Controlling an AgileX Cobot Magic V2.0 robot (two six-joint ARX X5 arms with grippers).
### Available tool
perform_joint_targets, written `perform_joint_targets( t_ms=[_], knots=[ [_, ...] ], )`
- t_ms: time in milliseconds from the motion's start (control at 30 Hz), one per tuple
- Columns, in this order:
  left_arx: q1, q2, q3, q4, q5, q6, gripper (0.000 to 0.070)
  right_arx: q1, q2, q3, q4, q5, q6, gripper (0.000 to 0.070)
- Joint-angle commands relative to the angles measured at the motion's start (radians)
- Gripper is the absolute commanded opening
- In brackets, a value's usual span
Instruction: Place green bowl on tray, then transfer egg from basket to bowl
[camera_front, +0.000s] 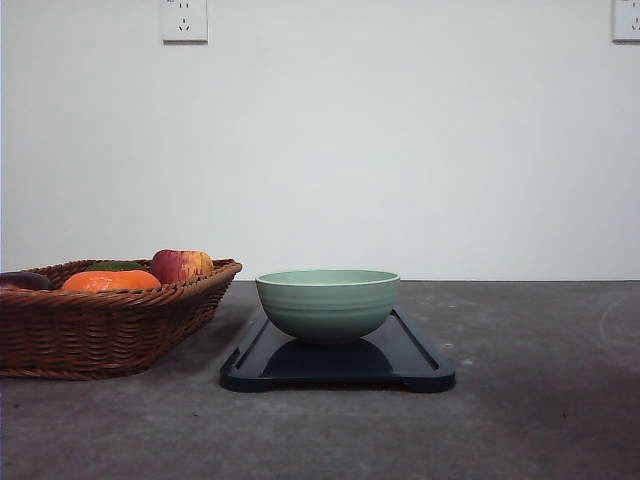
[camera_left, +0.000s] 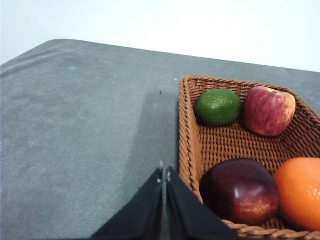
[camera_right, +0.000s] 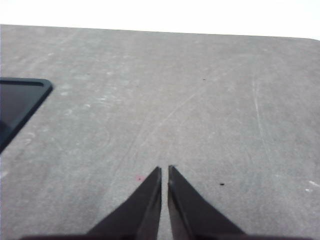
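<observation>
Green bowl (camera_front: 328, 303) sits upright on tray (camera_front: 415, 362), basket (camera_front: 100, 330) just beside with 4 fruits. Left gripper (camera_left: 164, 176) and right gripper (camera_right: 164, 170) pressed together, empty, over table (camera_right: 200, 100).

No legible text, label, brand, number or sign appears on any surface. The two wall outlets (camera_front: 184, 20) (camera_front: 626, 20) carry only socket holes; no writing is discernible on them.
</observation>
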Motion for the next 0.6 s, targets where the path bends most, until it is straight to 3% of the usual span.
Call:
perform_joint_targets(
  t_ms=[0,567],
  knots=[
    [0.001,-0.001,-0.019,-0.007,0.003,0.009,0.0000,-0.003,-0.032,-0.006,-0.009,-0.006,-0.001,0.0015],
    [0.001,-0.001,-0.019,-0.008,0.002,0.009,0.0000,-0.006,-0.033,-0.006,0.012,-0.005,-0.005,0.0016]
  ],
)
